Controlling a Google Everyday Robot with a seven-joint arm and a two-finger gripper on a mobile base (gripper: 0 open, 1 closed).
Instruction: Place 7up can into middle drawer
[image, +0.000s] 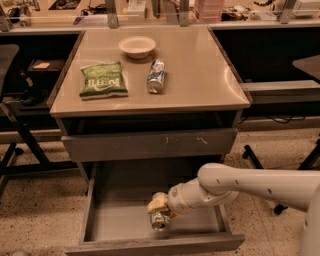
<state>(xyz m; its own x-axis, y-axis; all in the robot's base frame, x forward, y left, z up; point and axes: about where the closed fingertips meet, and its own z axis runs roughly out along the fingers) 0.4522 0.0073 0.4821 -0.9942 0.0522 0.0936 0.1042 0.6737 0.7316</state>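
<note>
Grey middle drawer (117, 226) open, one tool (158, 211) inside pinching one 7up can (158, 221)

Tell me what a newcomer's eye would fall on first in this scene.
First, the white robot arm reaches from the right into the open middle drawer, its hand low over the floor, gripping the 7up can. Next, the tabletop holds a green chip bag, a blue and white can lying on its side, and a pale bowl.
</note>
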